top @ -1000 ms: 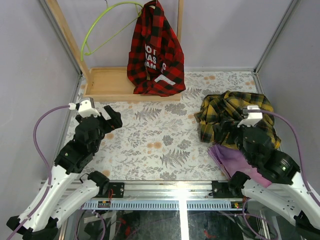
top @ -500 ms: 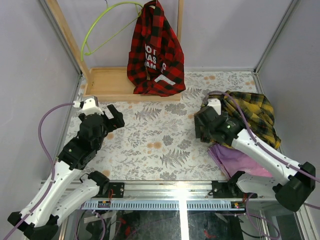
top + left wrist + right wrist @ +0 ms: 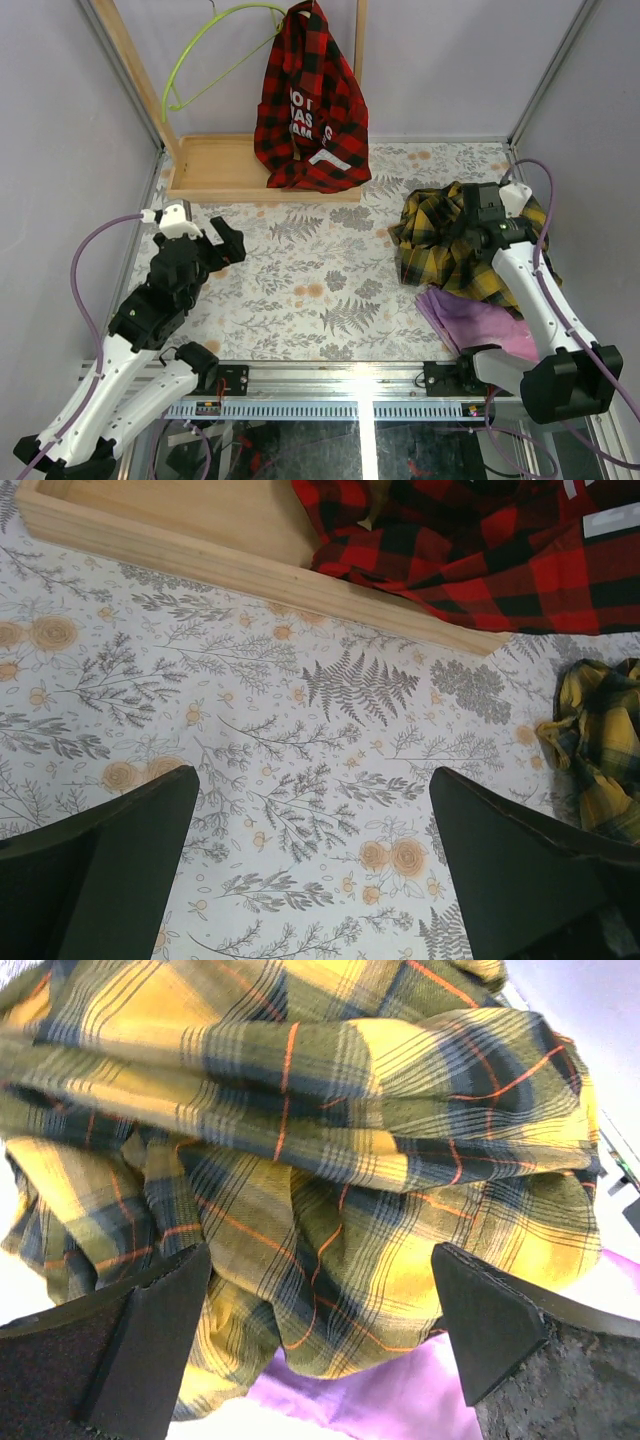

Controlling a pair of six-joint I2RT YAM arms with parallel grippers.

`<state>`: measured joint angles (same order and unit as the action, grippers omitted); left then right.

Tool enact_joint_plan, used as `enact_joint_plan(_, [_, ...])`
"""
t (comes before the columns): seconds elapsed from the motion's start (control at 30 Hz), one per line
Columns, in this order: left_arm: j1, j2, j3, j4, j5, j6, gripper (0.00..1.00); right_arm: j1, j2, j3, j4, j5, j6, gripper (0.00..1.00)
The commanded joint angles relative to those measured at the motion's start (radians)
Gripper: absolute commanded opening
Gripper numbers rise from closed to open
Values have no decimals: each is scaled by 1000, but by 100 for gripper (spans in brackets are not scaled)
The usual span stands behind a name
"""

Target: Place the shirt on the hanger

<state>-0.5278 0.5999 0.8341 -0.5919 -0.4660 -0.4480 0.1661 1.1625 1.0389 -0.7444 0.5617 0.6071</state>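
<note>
The yellow and dark plaid shirt (image 3: 445, 245) lies crumpled on the table at the right; its edge also shows in the left wrist view (image 3: 600, 750). My right gripper (image 3: 468, 230) is open just above the shirt (image 3: 330, 1140), with nothing between its jaws. The lime-green wire hanger (image 3: 205, 55) hangs from the wooden rack at the back left. My left gripper (image 3: 225, 248) is open and empty above the flowered table cover (image 3: 312, 775), far from both the shirt and the hanger.
A red-and-black plaid shirt (image 3: 310, 100) hangs on the wooden rack, draping onto its base (image 3: 220, 165), also in the left wrist view (image 3: 200, 540). A purple cloth (image 3: 480, 320) lies under the yellow shirt's near edge (image 3: 380, 1400). Grey walls enclose the table.
My right arm swung from the shirt's near side to its left edge, then to its far right part. My left gripper shifted only slightly.
</note>
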Motion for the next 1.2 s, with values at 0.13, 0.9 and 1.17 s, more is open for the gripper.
enact_joint_plan(0.13, [-3, 21, -1, 16, 62, 21, 100, -17, 56, 16, 132, 297, 151, 99])
enact_joint_plan(0.9, [-3, 37, -5, 35, 106, 38, 100, -323, 505, 46, 256, -397, -124, 29])
enact_joint_plan(1.17, [-2, 41, -8, 42, 95, 37, 100, -325, 262, 110, 204, -374, -134, 0])
